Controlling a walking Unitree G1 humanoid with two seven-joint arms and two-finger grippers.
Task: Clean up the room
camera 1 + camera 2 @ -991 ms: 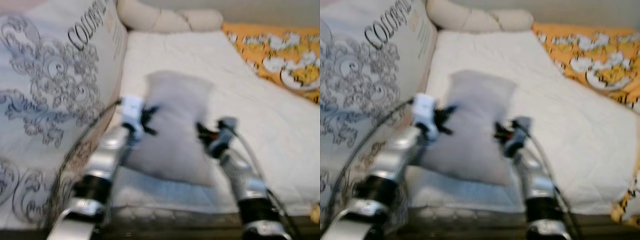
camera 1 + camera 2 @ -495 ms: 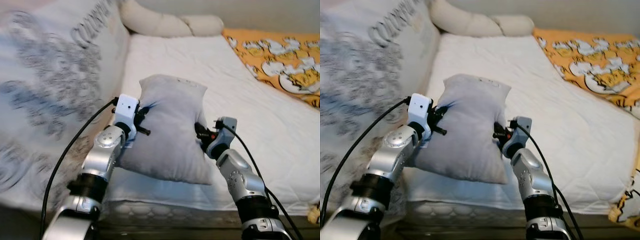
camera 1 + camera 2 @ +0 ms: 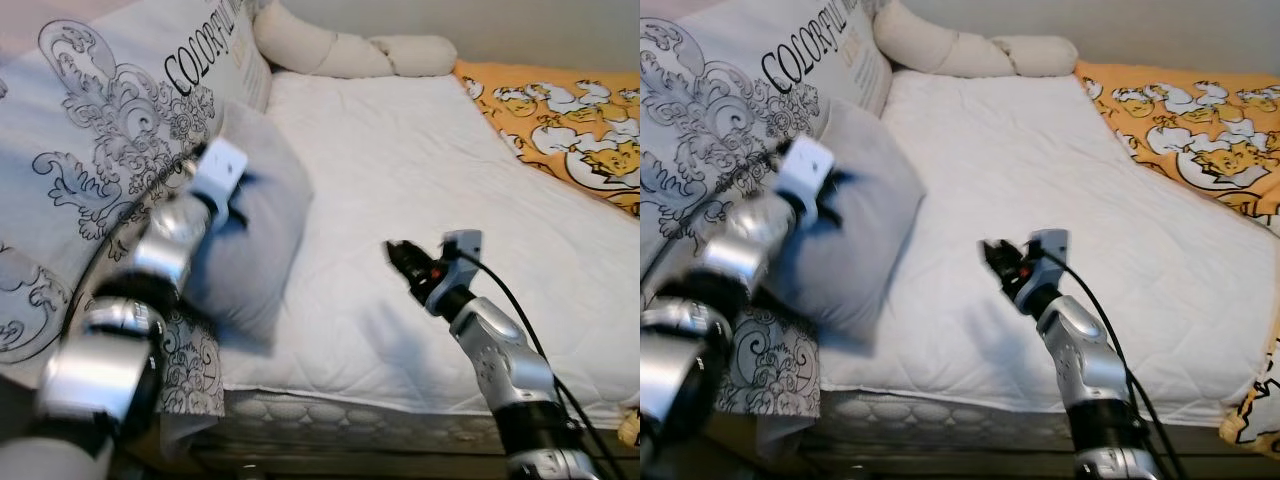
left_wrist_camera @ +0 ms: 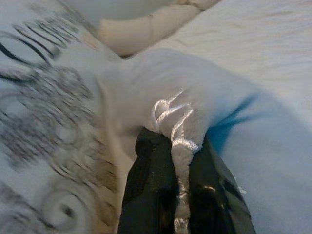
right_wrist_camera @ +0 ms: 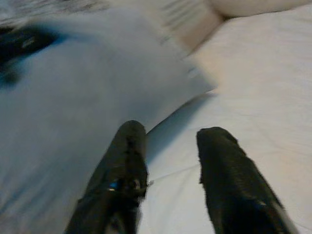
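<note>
A white quilted mattress (image 3: 420,180) fills the room's middle; an orange duck-print blanket (image 3: 560,120) covers its far right side, a cream bolster (image 3: 340,55) its head; the left gripper (image 4: 178,195) pinches the grey pillow (image 3: 255,230) against the big patterned cushion (image 3: 90,160); the right gripper (image 5: 168,175) hovers spread above bare sheet near the front edge.
</note>
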